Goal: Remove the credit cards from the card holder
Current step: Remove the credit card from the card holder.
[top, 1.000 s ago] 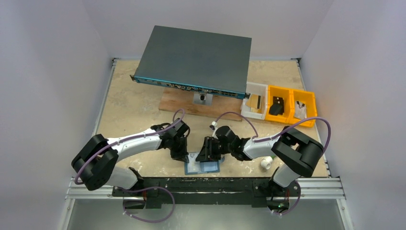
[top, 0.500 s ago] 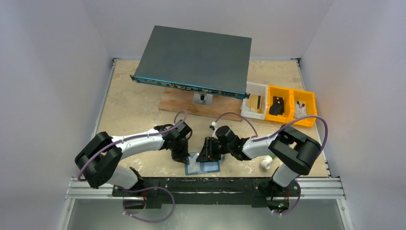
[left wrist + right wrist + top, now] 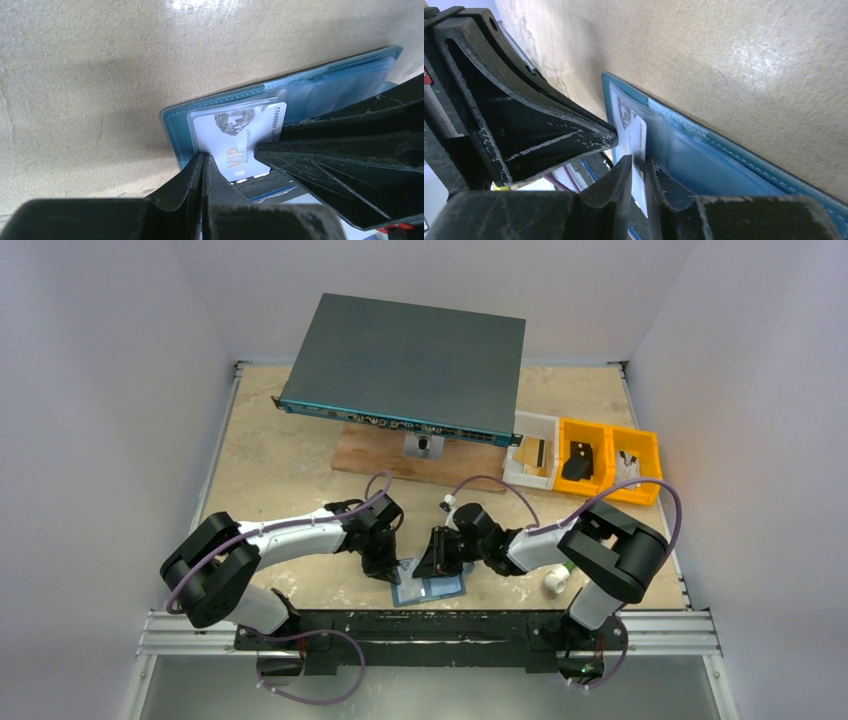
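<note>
Since earlier, card holder (image 3: 440,592) skewed, right hand (image 3: 636,167) narrowed. Lower centre: left hand (image 3: 202,162) fully closed, empty, pins holder to tabletop (image 3: 75,75); right hand pinches pale credit card (image 3: 235,130) edge. Card looks thin, stiff, slick; grip exposed edge.

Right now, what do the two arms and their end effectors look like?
Both arms have white link shells between bulky black joint housings: left arm, right arm. A purple cable loops along each. The left end effector and right end effector carry black wedge-shaped fingers, scuffed with pale scratches.
</note>
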{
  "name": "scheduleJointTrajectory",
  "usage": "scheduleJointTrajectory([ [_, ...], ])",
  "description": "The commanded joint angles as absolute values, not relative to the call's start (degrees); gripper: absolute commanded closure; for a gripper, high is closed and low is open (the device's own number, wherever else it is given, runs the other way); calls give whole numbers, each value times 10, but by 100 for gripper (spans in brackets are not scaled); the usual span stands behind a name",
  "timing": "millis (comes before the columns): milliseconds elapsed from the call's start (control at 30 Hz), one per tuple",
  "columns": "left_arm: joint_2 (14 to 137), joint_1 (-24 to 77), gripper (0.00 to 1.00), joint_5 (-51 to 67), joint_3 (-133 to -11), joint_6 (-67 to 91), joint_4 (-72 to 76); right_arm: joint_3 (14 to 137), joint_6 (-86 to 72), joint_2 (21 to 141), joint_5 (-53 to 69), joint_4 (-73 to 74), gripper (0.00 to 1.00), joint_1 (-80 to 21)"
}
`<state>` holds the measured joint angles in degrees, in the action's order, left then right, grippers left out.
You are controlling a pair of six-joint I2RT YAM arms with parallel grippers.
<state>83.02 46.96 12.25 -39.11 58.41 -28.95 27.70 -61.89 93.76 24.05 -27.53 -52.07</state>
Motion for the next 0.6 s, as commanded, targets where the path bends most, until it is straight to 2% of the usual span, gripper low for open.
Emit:
scheduleJointTrajectory([
  [0,846,472,100,68,-387,601,-303,256,-625,925,262,-322,84,-507],
  [300,854,469,100,63,-380,608,-308,222,-657,935,294,-431,82,-497],
  [567,855,469,100,63,-381,607,-308,215,-675,961,309,-478,87,-497],
])
